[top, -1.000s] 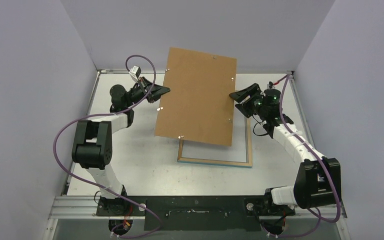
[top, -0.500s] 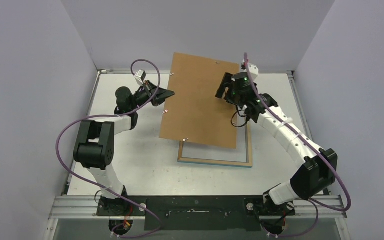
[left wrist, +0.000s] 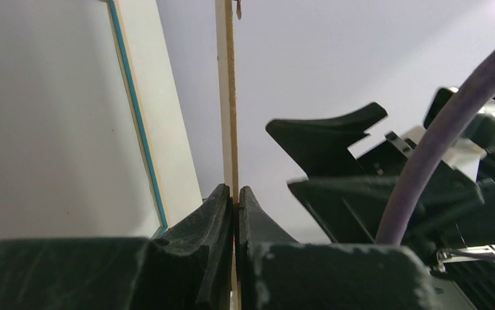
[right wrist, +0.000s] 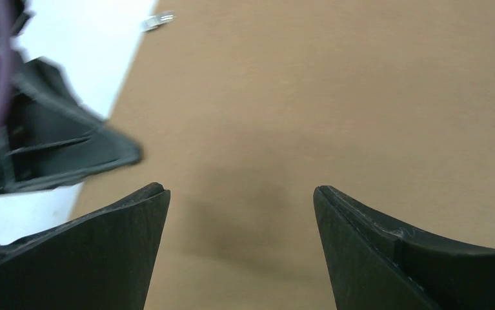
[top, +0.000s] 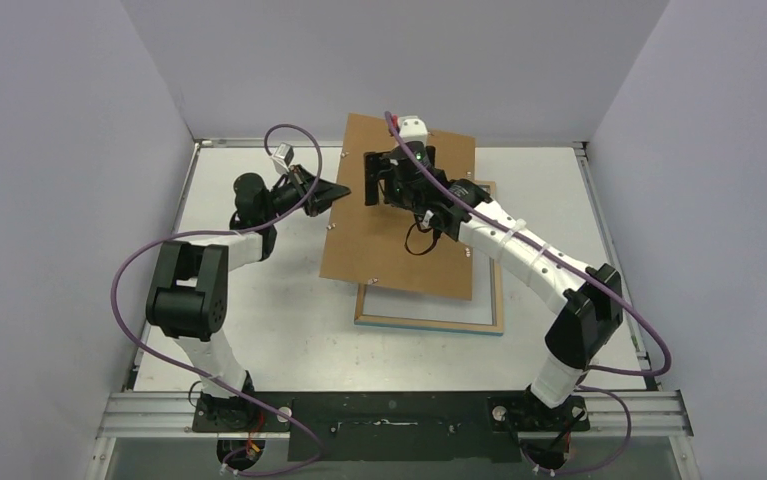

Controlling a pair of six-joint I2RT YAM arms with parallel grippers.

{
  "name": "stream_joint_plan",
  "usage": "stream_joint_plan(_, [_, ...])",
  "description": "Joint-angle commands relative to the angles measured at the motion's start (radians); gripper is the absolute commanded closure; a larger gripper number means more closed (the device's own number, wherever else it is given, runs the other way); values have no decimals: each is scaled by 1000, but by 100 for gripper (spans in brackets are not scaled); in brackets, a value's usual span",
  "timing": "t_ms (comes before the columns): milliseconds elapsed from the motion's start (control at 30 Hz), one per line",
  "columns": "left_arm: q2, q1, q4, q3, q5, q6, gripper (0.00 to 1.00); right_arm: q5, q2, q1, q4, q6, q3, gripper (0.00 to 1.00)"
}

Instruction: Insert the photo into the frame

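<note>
The left gripper (top: 344,190) is pressed together on the 9 o'clock edge of a plain brown backing board (top: 399,250), pinching the thin sheet between its fingertips; the left wrist view shows the board (left wrist: 230,97) edge-on, running straight up from the closed left gripper (left wrist: 235,194). The board is held tilted above the white table (top: 259,330), toward 12 o'clock on the tabletop, with its far edge raised against the back wall. Small metal tabs (top: 369,277) stick out along its rim, and one (right wrist: 157,20) shows blurred in the right wrist view. The right gripper (top: 371,182) hangs over the board's 11 o'clock part with its fingers spread wide and nothing between them. From its own camera the right gripper (right wrist: 241,190) frames bare brown board (right wrist: 335,97) and a soft shadow; whether the tips touch the surface cannot be told. The frame (top: 429,325) lies flat on the table at 6 o'clock from the board, partly covered by it, its turquoise near rail and wood-coloured right rail showing. In the left wrist view the frame (left wrist: 135,123) appears as a thin turquoise line beside a pale strip. The photo cannot be made out in any view. A purple cable (top: 129,290) loops beside the left arm.
</note>
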Motion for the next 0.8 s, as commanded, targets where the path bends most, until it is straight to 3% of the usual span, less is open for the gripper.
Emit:
stream_joint_plan(0, [-99, -4, -44, 45, -32, 45, 100, -77, -43, 93, 101, -89, -20, 14])
stream_joint_plan(167, [-114, -5, -113, 46, -39, 78, 100, -11, -8, 179, 99, -114, -18, 11])
stream_joint_plan(767, [-128, -4, -98, 41, -43, 61, 100, 187, 131, 304, 49, -155, 81, 11])
